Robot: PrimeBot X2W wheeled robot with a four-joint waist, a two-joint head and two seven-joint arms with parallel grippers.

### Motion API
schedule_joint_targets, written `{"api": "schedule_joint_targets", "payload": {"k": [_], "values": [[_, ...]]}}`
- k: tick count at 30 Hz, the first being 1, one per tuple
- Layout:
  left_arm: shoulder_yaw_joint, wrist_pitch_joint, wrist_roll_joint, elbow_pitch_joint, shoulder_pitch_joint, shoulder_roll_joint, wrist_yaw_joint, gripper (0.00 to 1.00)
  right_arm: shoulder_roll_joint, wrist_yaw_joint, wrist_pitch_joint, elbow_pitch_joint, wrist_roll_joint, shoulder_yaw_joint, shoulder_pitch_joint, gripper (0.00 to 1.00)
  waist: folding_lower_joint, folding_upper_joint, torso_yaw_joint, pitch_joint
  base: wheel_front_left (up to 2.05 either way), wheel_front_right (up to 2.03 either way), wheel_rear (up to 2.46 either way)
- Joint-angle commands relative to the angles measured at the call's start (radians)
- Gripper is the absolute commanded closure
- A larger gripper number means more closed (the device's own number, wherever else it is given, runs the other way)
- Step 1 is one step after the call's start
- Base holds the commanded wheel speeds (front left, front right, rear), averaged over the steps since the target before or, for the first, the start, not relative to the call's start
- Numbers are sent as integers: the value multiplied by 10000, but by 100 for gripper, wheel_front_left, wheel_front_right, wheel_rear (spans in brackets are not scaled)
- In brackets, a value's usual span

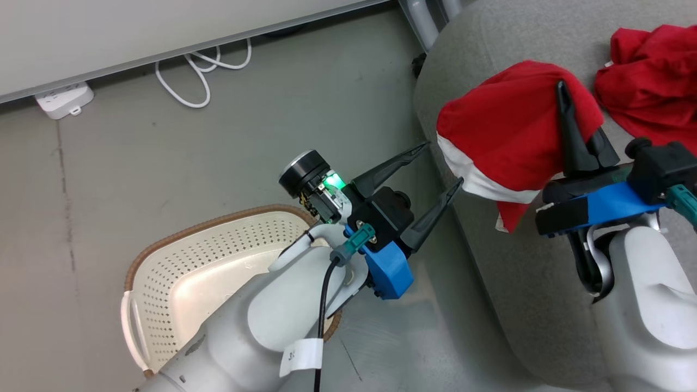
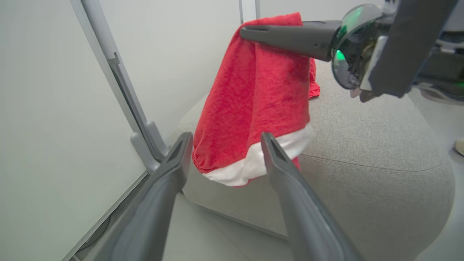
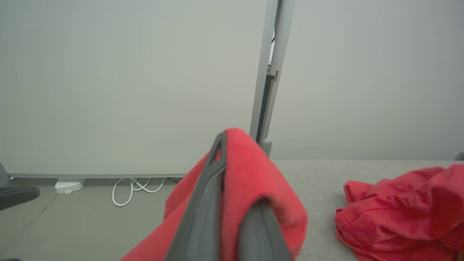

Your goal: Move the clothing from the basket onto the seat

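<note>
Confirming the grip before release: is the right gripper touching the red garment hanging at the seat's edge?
Touching. In the right wrist view the right gripper is shut on the red garment, with fabric draped over one finger.

Soft even light; glare inside basket [image 1: 163,283]

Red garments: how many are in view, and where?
2. One garment hangs from the shut right gripper above the seat's edge; the other garment lies on the seat. The basket's visible part holds none; the left arm hides some.
</note>
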Motion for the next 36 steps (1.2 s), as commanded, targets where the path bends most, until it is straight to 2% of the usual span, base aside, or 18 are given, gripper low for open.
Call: {"api": "schedule_joint_targets", "payload": {"k": [1,9,17,26,36], "values": [[-61,-49,51,-40,123,33,-27,0,-37,1,-8,-115,-51,-74,146,100,0,0,-231,119,0,0,0],[-575,-49,15,-71,166,43,-78,0,-73,1,-8,-723,-87,-803,690,100,0,0,-749,399,0,0,0],[-805,-49,-38,-90,75,89,-84,0,-37,1,-8,-1098,-56,-1441,1267,100,0,0,-912,676,0,0,0],[-879,-49,-79,-117,-47,140,-92,0,93,1,-8,-1110,-147,-1487,1361,100,0,0,-926,774,0,0,0],[-634,-49,-58,-259,-203,253,-29,0,-367,1,-8,-1542,-320,-1293,436,100,0,0,-893,1029,0,0,0]]}}
